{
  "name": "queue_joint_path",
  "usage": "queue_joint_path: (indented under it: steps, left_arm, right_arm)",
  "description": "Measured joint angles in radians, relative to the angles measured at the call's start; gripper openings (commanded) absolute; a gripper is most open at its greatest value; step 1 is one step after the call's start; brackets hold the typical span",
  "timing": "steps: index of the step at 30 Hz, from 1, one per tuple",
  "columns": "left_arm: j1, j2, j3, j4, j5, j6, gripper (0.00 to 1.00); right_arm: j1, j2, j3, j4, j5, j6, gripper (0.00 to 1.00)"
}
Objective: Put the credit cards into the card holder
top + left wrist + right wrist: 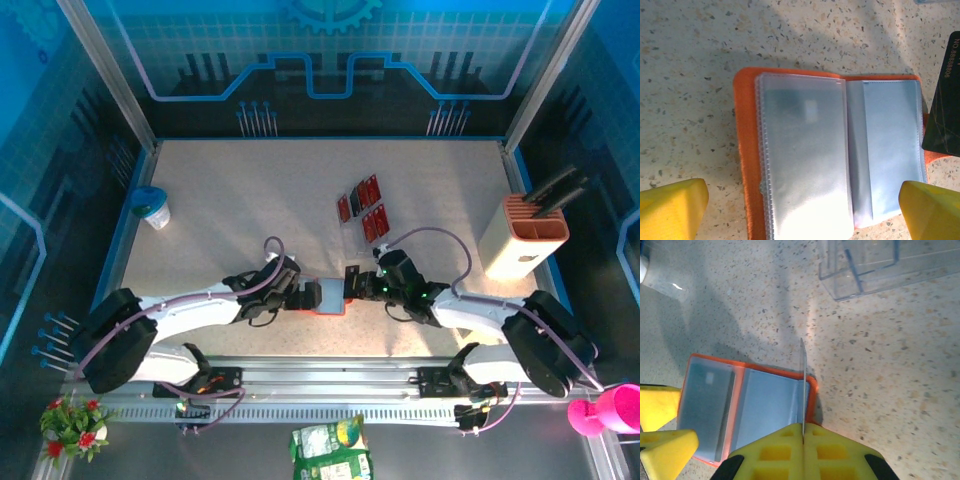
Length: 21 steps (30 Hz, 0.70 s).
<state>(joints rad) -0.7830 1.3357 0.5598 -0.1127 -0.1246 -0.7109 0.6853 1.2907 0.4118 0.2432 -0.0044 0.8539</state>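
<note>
The left arm (190,310) and right arm (478,312) fold inward, low over the bench's (220,200) near middle. The left fingers (672,207) are spread wide, straddling the open card holder (805,160). The right fingers (770,452) pinch 1 black card (942,100) upright at the holder's right border. Open bench lies beyond, up to the red credit cards (362,208).

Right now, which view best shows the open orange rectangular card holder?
Left wrist: the orange card holder lies open close up, sleeves plain. Right wrist shows it partly behind yellow fingers; top external, a small orange patch.
</note>
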Motion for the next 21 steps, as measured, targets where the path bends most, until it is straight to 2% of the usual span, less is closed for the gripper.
queue_joint_path:
  steps: [21]
  left_arm:
    - [-0.006, 0.011, 0.053, 0.0, 0.013, -0.011, 0.99]
  right_arm:
    - [-0.118, -0.157, 0.021, -0.251, -0.015, -0.142, 0.0]
